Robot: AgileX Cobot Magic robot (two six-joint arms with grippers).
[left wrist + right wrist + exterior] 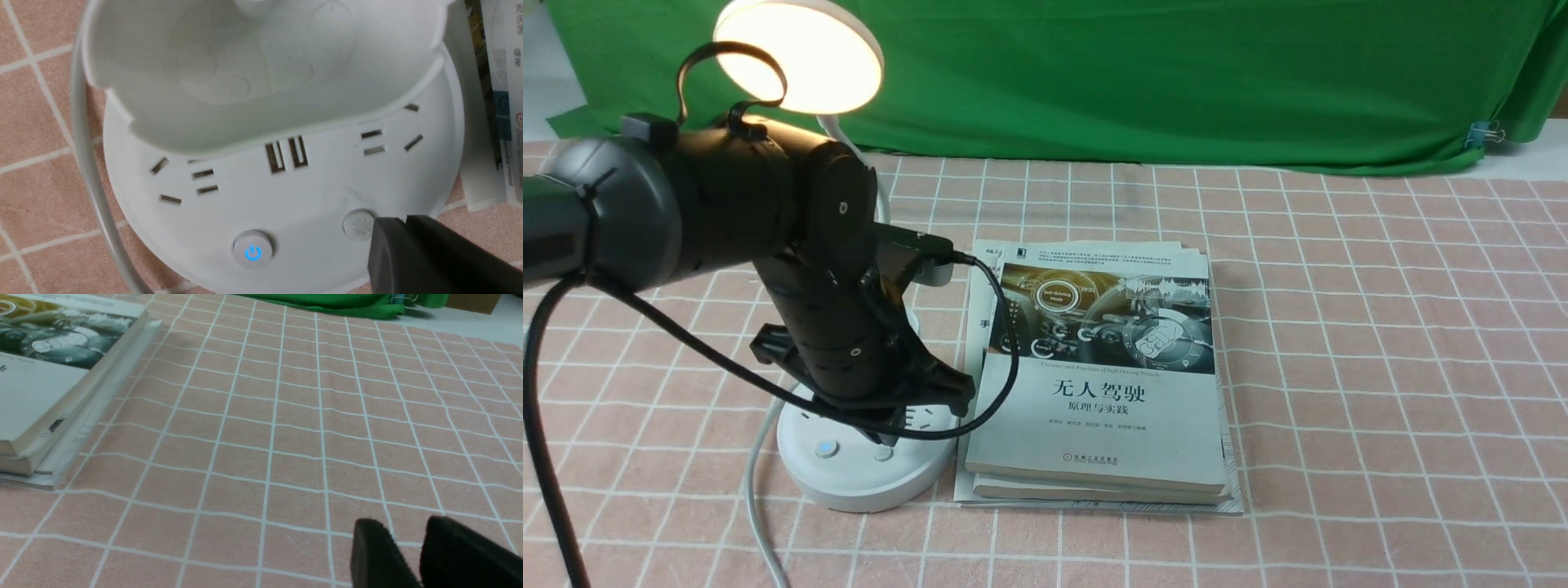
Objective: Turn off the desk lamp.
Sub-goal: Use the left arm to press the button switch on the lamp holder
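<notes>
The desk lamp's round head (799, 55) glows at the back left on its thin neck (849, 143). Its white round base (849, 478) stands on the checked cloth, with sockets, a small cup (261, 73), a blue-lit power button (253, 252) and a plain round button (357, 223). My left gripper (402, 220) is shut with nothing in it. Its tips rest right at the plain button's edge, off to the side of the lit one. My left arm (833, 327) covers most of the base in the front view. Over bare cloth, my right gripper (408, 531) stands slightly open and empty.
A stack of books (1094, 376) lies right beside the base on its right side. The lamp's white cord (760, 490) runs off the base toward the table's front. A green cloth (1176, 82) hangs along the back.
</notes>
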